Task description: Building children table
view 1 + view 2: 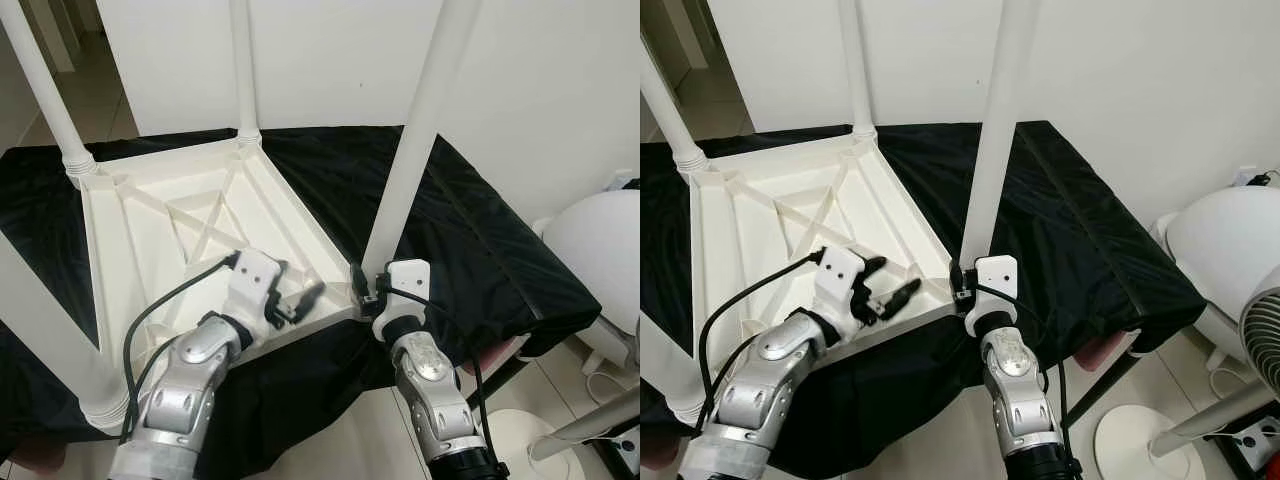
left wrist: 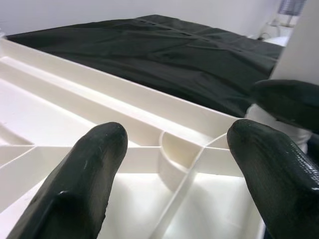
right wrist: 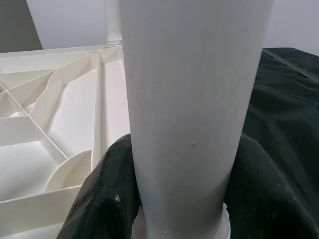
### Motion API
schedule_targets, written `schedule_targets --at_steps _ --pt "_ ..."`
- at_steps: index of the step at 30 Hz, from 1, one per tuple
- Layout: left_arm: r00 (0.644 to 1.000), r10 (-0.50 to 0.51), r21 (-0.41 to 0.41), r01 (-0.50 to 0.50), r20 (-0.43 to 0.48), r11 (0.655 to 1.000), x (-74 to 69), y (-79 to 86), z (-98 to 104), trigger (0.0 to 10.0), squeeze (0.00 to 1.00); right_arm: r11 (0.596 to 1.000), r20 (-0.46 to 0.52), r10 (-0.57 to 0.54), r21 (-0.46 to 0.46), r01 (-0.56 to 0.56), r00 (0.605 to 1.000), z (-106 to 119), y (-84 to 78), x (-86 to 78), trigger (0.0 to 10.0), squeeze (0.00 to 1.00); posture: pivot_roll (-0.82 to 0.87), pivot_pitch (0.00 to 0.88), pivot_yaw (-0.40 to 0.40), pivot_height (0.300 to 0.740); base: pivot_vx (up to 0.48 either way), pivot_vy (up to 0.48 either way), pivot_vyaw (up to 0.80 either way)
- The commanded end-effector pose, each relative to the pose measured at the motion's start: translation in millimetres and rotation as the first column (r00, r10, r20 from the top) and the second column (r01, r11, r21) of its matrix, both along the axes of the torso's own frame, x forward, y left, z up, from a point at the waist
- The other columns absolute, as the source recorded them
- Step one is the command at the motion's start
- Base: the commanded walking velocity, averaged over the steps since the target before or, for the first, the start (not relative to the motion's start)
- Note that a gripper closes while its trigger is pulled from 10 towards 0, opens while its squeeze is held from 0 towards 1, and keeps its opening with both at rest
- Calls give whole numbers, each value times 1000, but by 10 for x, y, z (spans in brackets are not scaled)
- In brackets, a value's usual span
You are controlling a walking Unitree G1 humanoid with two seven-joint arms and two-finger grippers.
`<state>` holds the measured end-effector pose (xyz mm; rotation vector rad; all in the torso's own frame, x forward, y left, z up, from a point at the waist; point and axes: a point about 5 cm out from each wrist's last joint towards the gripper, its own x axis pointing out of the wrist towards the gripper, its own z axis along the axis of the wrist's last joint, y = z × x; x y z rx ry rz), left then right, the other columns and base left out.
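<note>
Two grippers | right gripper (image 1: pixel 366 289) clamps leg (image 1: pixel 415 140) (base seemingly seated) | left gripper (image 1: pixel 300 298) spread

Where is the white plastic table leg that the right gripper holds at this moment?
In the left eye view, the white plastic table leg stands upright at the near right corner of the upturned white plastic tabletop, on the black cloth; the right gripper clamps its base.
</note>
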<state>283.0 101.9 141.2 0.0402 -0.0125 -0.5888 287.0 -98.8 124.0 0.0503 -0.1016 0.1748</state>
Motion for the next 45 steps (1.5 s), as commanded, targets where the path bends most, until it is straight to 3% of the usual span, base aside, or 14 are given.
schedule_targets --at_steps 1,8,9,16,17,18,19,34,45 --pt "1000 23 9 -23 -3 1000 -18 6 -7 10000 0 998 -46 -27 54 30 999 -60 49 -26 10000 0 88 0 -28 740 0 0 0" --pt "999 44 3 -44 5 999 -29 12 8 10000 0 997 -45 -22 78 25 999 -34 54 -14 10000 0 96 0 -37 740 0 0 0" --pt "999 51 -5 -51 9 999 -28 17 13 10000 0 996 -43 -7 84 11 999 -29 55 -10 10000 1000 97 0 -43 740 0 0 0" --pt "996 89 2 -89 25 996 13 61 45 10000 0 997 -19 59 53 -58 998 -3 22 -5 10000 1000 112 0 -45 740 0 0 0" --pt "996 88 11 -89 28 996 4 77 45 10000 0 997 -19 55 55 -54 998 -7 4 -9 10000 361 116 0 -43 740 0 0 0" --pt "996 88 14 -89 28 996 3 86 46 10000 0 997 -20 54 61 -53 998 -10 -2 -6 10000 361 116 0 -39 740 0 0 0" --pt "996 87 18 -87 30 996 5 97 48 10000 0 997 -21 51 58 -50 998 -13 -7 -2 10000 0 117 0 -35 740 0 0 0" --pt "996 45 90 -51 75 995 102 193 143 10000 0 998 -27 56 8 -55 998 -61 -94 7 10000 0 119 0 -6 740 0 0 0" --pt "997 -12 116 2 80 993 92 126 130 10000 0 996 -15 82 -34 -82 997 -43 -130 37 10000 0 116 0 -4 740 0 0 0"
